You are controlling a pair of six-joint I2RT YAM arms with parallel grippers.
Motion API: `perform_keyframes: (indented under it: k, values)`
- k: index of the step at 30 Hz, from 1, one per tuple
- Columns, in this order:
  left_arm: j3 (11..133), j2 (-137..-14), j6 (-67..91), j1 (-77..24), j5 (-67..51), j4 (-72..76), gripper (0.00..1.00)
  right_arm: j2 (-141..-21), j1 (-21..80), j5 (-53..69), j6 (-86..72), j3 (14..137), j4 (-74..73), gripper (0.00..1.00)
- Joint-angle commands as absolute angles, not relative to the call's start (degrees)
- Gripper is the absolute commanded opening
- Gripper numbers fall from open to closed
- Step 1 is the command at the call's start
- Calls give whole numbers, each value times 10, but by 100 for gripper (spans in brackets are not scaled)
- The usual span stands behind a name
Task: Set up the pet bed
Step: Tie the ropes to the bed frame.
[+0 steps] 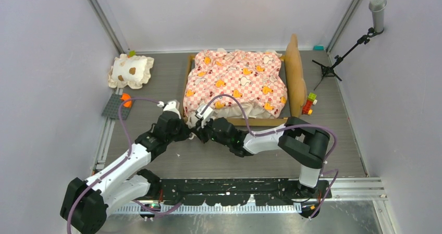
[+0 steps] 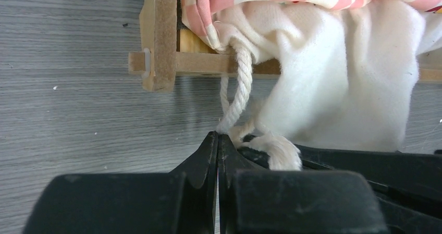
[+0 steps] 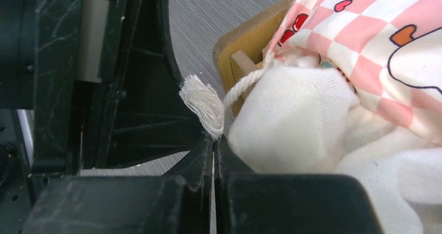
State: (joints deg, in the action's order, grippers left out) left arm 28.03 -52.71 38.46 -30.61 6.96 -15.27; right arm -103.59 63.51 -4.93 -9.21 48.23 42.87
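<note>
Lying crosswise, pet bed, headboard right, left gripper, right gripper both pinching cord

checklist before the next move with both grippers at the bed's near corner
1. Left gripper shut on the twisted white cord: ok.
2. Right gripper shut on the frayed white cord end: ok.
3. Cords knotted round the light-wood bed frame: not ok, no knot visible.
4. Pink checkered mattress seated inside frame: not ok, cream ruffle spills over the near rail.
5. Clearance between the grippers: tight, nearly touching.
</note>
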Motion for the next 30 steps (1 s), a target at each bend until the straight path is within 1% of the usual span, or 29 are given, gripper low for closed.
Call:
perform_keyframes:
  k: [1, 8, 13, 18, 30]
  values:
    - [279, -511, 376, -304, 60, -155, 0, -1051, 630, -61, -105, 514, 390, 1]
    - [278, -495, 379, -304, 61, -167, 0, -1072, 618, -70, -132, 541, 330, 1]
    - [278, -493, 380, -303, 60, -169, 0, -1085, 613, -71, -141, 548, 326, 1]
    - [279, -491, 381, -303, 58, -170, 0, -1103, 607, -67, -151, 581, 288, 1]
    - [281, -494, 377, -304, 34, -158, 0, -1127, 600, -39, -142, 620, 238, 1]
